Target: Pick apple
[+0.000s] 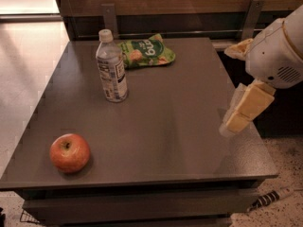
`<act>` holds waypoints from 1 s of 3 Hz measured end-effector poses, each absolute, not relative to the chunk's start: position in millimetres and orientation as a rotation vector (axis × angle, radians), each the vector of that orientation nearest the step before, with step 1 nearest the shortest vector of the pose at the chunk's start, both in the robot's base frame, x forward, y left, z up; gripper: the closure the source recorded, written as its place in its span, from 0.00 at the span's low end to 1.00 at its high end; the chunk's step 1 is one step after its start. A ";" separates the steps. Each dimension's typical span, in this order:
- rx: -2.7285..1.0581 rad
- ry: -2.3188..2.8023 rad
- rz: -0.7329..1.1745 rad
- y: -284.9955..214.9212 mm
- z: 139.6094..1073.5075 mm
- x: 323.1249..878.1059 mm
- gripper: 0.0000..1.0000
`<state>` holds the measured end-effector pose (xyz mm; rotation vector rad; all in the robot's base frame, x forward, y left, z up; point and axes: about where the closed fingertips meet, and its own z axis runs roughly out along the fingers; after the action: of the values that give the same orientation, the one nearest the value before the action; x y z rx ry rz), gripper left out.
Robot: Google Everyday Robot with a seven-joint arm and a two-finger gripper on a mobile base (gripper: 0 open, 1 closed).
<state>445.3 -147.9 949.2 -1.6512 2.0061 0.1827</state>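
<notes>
Apple [70,152] sits near the front left corner of the table [180,126], well apart from your gripper [239,115], which hangs over the right edge; it is open. Water bottle [112,67] stands farther back.

The round red-orange apple [69,152] sits near the front left corner of the dark grey table [180,126], open on every side. The clear plastic water bottle [111,72] and the green snack bag [144,52] lie well behind it. The cream gripper [236,122] hangs over the right edge, with bare tabletop between it and the apple.
</notes>
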 end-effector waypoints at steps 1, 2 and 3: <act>-1.627 1.851 0.404 -90.0 931.0 434.5 0.00; -1.607 1.786 0.498 -61.7 918.7 422.3 0.00; -1.561 1.704 0.567 -36.6 907.4 414.3 0.00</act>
<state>414.3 -36.6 907.4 -1.5611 1.7043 0.5672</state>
